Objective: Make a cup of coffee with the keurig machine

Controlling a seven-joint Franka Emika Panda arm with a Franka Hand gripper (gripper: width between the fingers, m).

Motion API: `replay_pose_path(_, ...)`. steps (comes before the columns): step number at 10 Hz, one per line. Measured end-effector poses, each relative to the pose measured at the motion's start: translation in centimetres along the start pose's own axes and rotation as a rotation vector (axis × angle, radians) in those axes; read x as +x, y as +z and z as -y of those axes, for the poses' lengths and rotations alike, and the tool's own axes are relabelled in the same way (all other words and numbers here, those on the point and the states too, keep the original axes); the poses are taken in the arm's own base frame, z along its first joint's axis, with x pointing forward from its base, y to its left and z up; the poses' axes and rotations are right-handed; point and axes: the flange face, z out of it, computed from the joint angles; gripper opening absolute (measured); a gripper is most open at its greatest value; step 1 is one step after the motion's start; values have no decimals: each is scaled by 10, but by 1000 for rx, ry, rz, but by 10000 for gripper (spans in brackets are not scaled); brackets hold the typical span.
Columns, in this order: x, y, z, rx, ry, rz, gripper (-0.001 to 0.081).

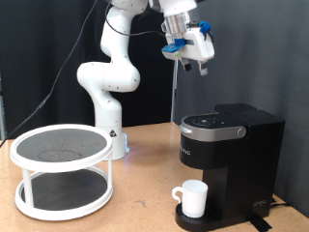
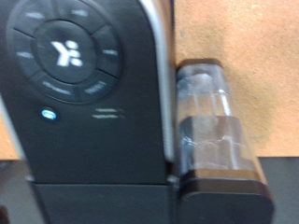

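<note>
The keurig machine (image 1: pixel 230 145) is a black box with a silver-rimmed top panel, standing at the exterior view's right with its lid down. The white cup (image 1: pixel 193 198) stands upright on the drip tray (image 1: pixel 198 222) under the spout, handle towards the exterior view's left. My gripper (image 1: pixel 194 68) hangs high in the air above the machine's top panel, touching nothing, with nothing seen between its fingers. The wrist view looks down on the machine's round button panel (image 2: pixel 65 51), a small blue light (image 2: pixel 47 115) and the clear water tank (image 2: pixel 210 121). The fingers do not show there.
A white two-tier round rack (image 1: pixel 63 169) with dark mesh shelves stands on the wooden table (image 1: pixel 145 208) at the exterior view's left. The arm's white base (image 1: pixel 111 130) stands behind it. A black curtain closes the back.
</note>
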Motion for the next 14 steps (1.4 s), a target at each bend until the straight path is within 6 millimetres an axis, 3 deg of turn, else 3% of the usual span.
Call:
replay_pose_path(6, -46, 0, 40, 0, -8, -69, 734)
replay_pose_path(12, -54, 45, 59, -48, -65, -185, 734)
replay_pose_path(13, -53, 53, 60, -57, -69, -197, 647)
replay_pose_path(14, -52, 59, 61, -64, -70, -203, 647)
